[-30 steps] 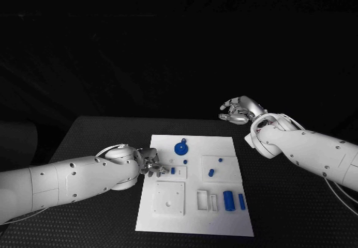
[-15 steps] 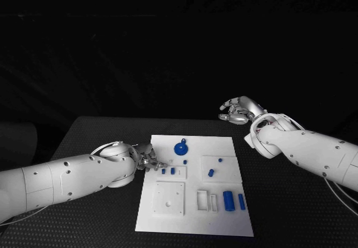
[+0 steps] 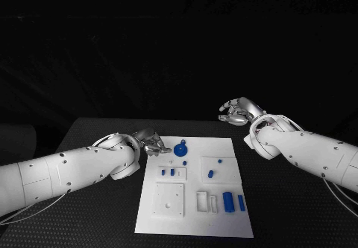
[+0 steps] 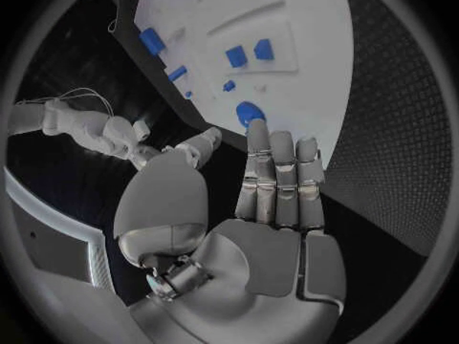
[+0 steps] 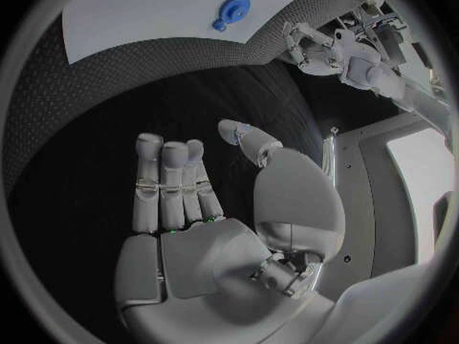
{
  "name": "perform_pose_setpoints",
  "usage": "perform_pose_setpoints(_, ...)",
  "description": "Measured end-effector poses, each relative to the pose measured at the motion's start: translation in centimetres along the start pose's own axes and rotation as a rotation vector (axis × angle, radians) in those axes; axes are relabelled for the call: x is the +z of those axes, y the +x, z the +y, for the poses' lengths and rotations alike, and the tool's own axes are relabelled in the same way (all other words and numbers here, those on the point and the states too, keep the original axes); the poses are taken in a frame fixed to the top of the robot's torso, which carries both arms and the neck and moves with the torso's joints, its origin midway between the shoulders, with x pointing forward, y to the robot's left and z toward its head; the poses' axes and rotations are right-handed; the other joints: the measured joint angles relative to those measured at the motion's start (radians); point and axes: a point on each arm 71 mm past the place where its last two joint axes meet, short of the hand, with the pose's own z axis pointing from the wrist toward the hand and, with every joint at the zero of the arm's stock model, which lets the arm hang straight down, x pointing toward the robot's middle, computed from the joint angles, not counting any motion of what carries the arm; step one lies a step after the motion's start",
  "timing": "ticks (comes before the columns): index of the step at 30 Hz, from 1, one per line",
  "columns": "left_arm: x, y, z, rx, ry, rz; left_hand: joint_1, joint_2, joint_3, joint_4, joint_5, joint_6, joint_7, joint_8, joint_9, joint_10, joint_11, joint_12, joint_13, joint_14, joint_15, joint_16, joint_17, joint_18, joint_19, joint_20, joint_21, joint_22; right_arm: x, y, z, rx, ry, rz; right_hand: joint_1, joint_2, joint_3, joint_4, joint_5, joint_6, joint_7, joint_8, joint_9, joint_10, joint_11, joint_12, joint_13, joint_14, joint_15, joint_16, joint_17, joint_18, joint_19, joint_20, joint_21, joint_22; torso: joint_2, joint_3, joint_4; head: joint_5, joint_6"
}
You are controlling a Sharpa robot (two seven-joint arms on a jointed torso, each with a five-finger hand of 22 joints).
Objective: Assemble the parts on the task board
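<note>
Head cam looked down at the task board from above; both wrist cams sat close behind their hands, also catching that board.

Robot lab, black table, white task board, dark surroundings

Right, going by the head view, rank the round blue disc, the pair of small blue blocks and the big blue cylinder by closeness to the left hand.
1. Round blue disc, at the board's far end, just beside the left hand.
2. Pair of small blue blocks, mid-board on its left side.
3. Big blue cylinder, at the near right corner of the task board, clearly farthest.
</note>
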Motion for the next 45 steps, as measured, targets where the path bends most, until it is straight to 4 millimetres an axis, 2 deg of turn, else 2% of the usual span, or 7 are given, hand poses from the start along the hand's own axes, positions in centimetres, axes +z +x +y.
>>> perform_pose_setpoints(2,0.2,0.1,-0.7,-0.02,0.051,-0.012,0.069,0.021,-0.003,-0.078,0.042,-0.012,0.01,0.0,0.0,-0.025,0.017,-0.048,-0.024,-0.021,0.019,-0.031,-0.011,0.0,-0.016,0.009,-0.025,-0.007,0.0,0.0,0.0,0.0,0.001,0.0,0.0,0.0,0.0,0.0,0.0,0.001,-0.001,0.0,0.0,0.0,0.0,0.0,0.0,0.0,0.0,0.0,0.0,0.0,0.0,0.0,0.0,0.0,0.0,0.0003,-0.0001,-0.001,0.001)
perform_pose_setpoints(4,0.5,0.2,-1.5,-0.023,0.106,-0.021,0.131,0.032,0.017,-0.157,0.052,-0.03,0.016,0.0,-0.004,-0.053,0.039,-0.114,-0.058,-0.024,0.035,-0.053,-0.017,0.0,-0.017,0.01,-0.041,-0.012,0.0,0.0,0.0,0.0,0.001,0.0,0.0,0.0,0.0,0.0,0.0,0.001,-0.001,0.0,0.0,0.0,0.0,0.0,0.0,0.0,0.0,0.0,0.0,0.0,0.0,0.0,0.0,0.0,0.0,0.0004,0.0,-0.002,0.003)
perform_pose_setpoints(7,0.9,0.5,-2.7,-0.004,0.179,-0.034,0.157,0.04,0.044,-0.236,0.052,-0.044,0.024,-0.001,-0.017,-0.064,0.065,-0.21,-0.103,-0.019,0.045,-0.071,-0.018,0.0,-0.017,0.01,-0.053,-0.012,0.0,0.0,0.0,0.001,0.0,0.0,0.0,0.0,0.0,0.0,0.0,0.001,-0.001,0.0,0.0,0.0,0.0,0.0,0.0,0.0,0.0,0.0,0.0,0.0,0.0,0.0,0.0,0.0,0.0,0.0006,0.0,-0.002,0.004)
perform_pose_setpoints(12,1.5,0.9,-4.2,0.08,0.278,-0.055,0.171,0.026,0.067,-0.299,0.027,-0.053,0.022,-0.012,-0.032,-0.065,0.087,-0.328,-0.15,-0.011,0.055,-0.079,-0.008,-0.002,-0.014,0.013,-0.06,-0.001,0.1,0.1,0.1,0.002,-0.001,0.001,0.0,0.0,0.0,0.0,0.0,0.001,-0.002,0.0,0.0,0.0,0.0,0.0,-0.001,0.0,0.0,0.0,0.0,0.0,0.0,0.0,0.0,0.0,0.001,0.0007,-0.0008,-0.002,0.008)
perform_pose_setpoints(23,2.8,3.2,-6.6,0.337,0.418,-0.045,0.192,0.005,0.071,-0.308,0.025,-0.059,0.016,-0.019,-0.046,-0.072,0.097,-0.418,-0.18,0.007,0.062,-0.067,0.013,-0.015,0.009,0.007,-0.06,0.017,0.1,0.3,0.3,0.005,-0.004,0.003,0.0,0.0,0.0,0.0,0.0,0.0,-0.002,0.0,0.0,0.0,0.0,0.0,-0.001,0.0,0.0,0.0,-0.001,0.0,0.0,0.0,0.0,0.0,0.003,-0.0003,-0.0023,-0.007,0.015)
perform_pose_setpoints(25,3.0,3.6,-6.8,0.375,0.431,-0.034,0.192,0.005,0.071,-0.308,0.025,-0.059,0.016,-0.019,-0.049,-0.072,0.097,-0.428,-0.184,0.007,0.062,-0.059,0.019,-0.007,0.011,0.005,-0.06,0.022,0.1,0.3,0.3,0.005,-0.005,0.004,0.0,0.0,0.0,0.0,0.0,0.0,-0.002,0.0,0.0,0.0,0.0,0.0,-0.001,0.0,0.0,0.0,-0.001,0.0,0.0,0.0,0.0,0.0,0.004,-0.0002,-0.0028,-0.008,0.015)
perform_pose_setpoints(45,3.7,6.0,-6.9,0.524,0.436,0.077,0.176,-0.004,0.066,-0.291,0.016,-0.056,0.019,-0.019,-0.061,-0.054,0.099,-0.471,-0.197,0.01,0.064,-0.047,0.034,0.0,0.018,0.005,-0.056,0.029,0.2,0.4,0.5,0.007,-0.008,0.006,0.0,0.0,0.0,0.0,0.0,0.003,-0.003,0.0,0.0,0.0,0.0,0.0,-0.002,0.0,0.0,0.0,-0.001,0.0,0.0,0.0,0.0,0.0,0.004,-0.0018,-0.0016,-0.017,0.008)
